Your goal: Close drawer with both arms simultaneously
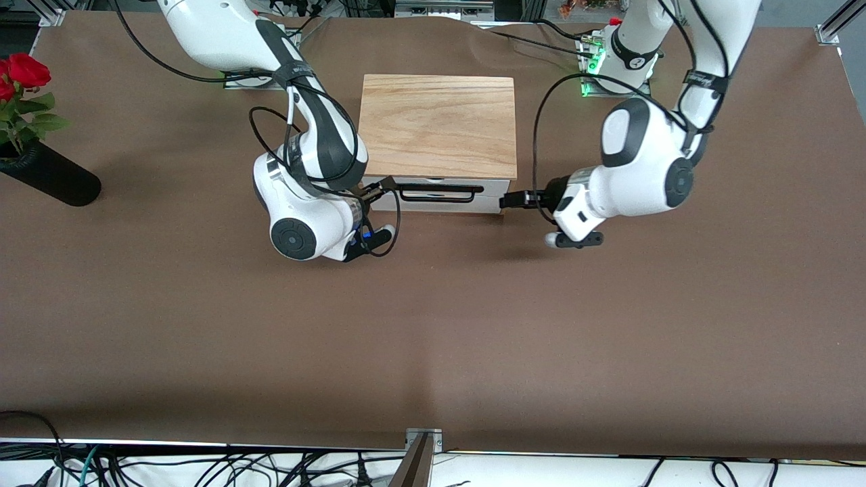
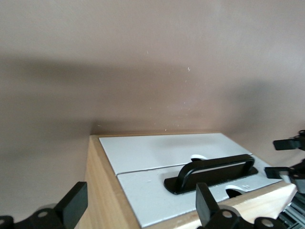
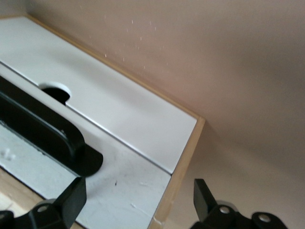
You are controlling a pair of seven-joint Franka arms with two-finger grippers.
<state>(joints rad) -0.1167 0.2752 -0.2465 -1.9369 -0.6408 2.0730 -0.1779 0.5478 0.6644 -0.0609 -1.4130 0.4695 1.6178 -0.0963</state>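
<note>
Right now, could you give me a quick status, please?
Left gripper open, right gripper open, each at one end of white-fronted light-wood drawer. Drawer looks nearly shut. Nothing blocking.

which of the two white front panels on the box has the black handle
The drawer, the upper white panel directly under the wooden top, carries the black bar handle. The lower panel has none, only a round notch.
</note>
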